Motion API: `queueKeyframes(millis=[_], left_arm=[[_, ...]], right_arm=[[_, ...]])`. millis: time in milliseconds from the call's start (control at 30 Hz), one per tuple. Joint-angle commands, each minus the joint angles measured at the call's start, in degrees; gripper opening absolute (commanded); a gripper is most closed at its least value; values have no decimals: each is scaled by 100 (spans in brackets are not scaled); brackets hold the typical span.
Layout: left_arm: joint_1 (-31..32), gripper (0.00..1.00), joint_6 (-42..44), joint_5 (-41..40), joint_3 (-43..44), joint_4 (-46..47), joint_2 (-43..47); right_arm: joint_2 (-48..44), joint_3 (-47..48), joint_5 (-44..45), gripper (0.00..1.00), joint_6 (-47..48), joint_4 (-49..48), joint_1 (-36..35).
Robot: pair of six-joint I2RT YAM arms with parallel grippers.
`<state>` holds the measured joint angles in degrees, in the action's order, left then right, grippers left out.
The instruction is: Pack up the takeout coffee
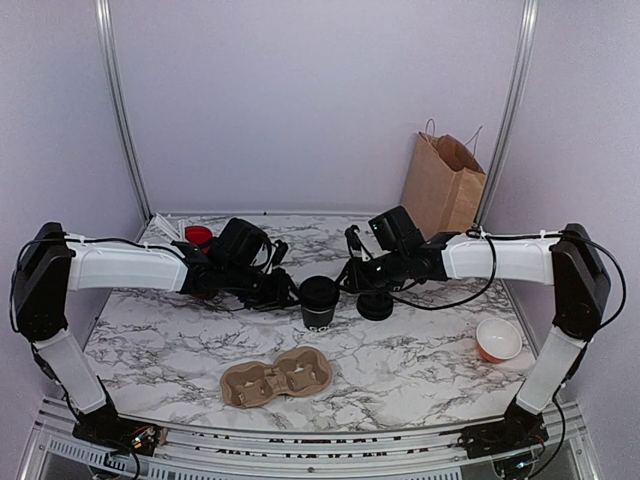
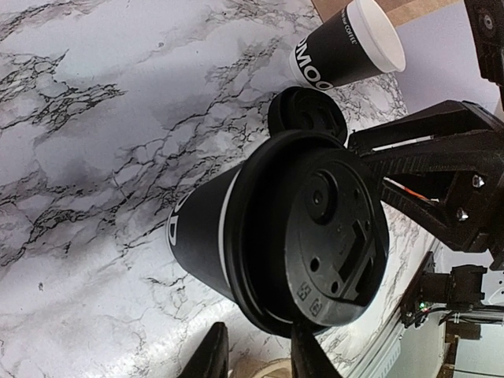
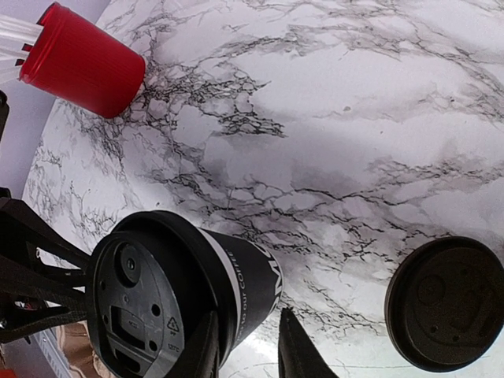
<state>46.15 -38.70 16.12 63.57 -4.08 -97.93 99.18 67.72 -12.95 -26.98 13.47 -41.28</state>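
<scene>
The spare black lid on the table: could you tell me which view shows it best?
Right wrist: the spare black lid lies large and unobstructed. Left wrist shows it partly hidden behind the takeout coffee; top external, a small dark disc.

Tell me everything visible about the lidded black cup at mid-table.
The takeout coffee is a small black paper cup with white print, a white band below its round black plastic lid, fitted on. It stands upright on the marble table, the left gripper and right gripper close beside it; contact is unclear.

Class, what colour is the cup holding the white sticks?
The cup is red; the right wrist view shows it best.
</scene>
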Motion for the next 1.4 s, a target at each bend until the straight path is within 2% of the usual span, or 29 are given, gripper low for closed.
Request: queueKeyframes(millis=[0,833,1367], left_arm=[[26,27,-59,84,6,175,-138],[17,24,117,-338,-67,-625,-712],[16,23,139,-642,-96,-868,-949]], right_arm=[[150,213,29,25,-10,94,-86],[17,-921,-18,23,-349,-256,-213],[-17,-906,165,23,-492,-216,-395]])
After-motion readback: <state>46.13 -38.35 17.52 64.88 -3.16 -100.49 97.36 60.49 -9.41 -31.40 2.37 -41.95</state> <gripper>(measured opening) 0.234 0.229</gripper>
